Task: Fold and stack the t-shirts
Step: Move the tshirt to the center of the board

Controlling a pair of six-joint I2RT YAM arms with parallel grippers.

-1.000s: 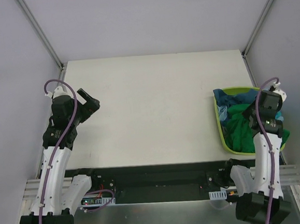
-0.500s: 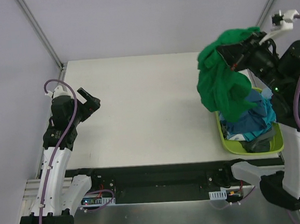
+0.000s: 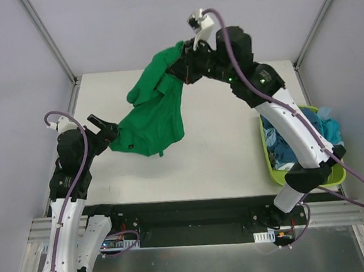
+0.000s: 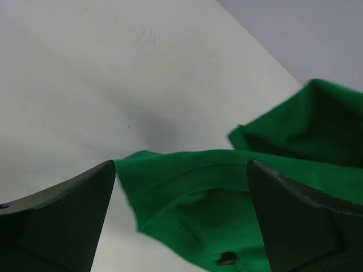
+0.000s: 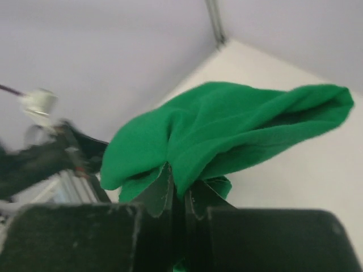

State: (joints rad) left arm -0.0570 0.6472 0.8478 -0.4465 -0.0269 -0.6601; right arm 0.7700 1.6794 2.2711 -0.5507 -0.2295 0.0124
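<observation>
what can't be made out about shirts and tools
1. Top view: how many bunched blue shirts fill the lime-green plastic basket; right arm crosses them.
2. Right wrist view: tips of right tool, buried in the bright green cloth t-shirt.
3. Left wrist view: whether open left tool touches that shirt; edge cuts it.

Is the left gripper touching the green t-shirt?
Cannot tell. In the left wrist view the green t-shirt sits between the fingers of the open left gripper, its edge meeting them in the image, but depth is unclear.
</observation>
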